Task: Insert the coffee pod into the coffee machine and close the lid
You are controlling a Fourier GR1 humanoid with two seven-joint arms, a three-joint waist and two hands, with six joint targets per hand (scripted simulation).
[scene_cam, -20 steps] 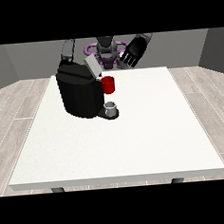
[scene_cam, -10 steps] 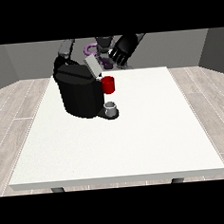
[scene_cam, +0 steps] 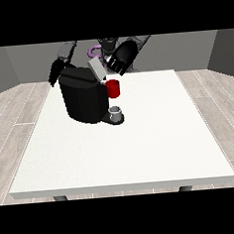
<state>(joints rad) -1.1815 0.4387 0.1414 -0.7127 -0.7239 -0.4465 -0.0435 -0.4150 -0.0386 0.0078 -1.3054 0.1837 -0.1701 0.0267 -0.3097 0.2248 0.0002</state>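
Lid [scene_cam: 96,69] raised; hand at view's right [scene_cam: 120,58], fingers curled on nothing, sits at its 2 o'clock, likely to push it down over coffee machine [scene_cam: 85,95]; other hand [scene_cam: 56,73] fingers indiscernible.

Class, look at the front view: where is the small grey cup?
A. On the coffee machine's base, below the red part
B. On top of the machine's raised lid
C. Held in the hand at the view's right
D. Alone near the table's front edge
A. The grey cup stands on the black coffee machine base, directly below the red part.
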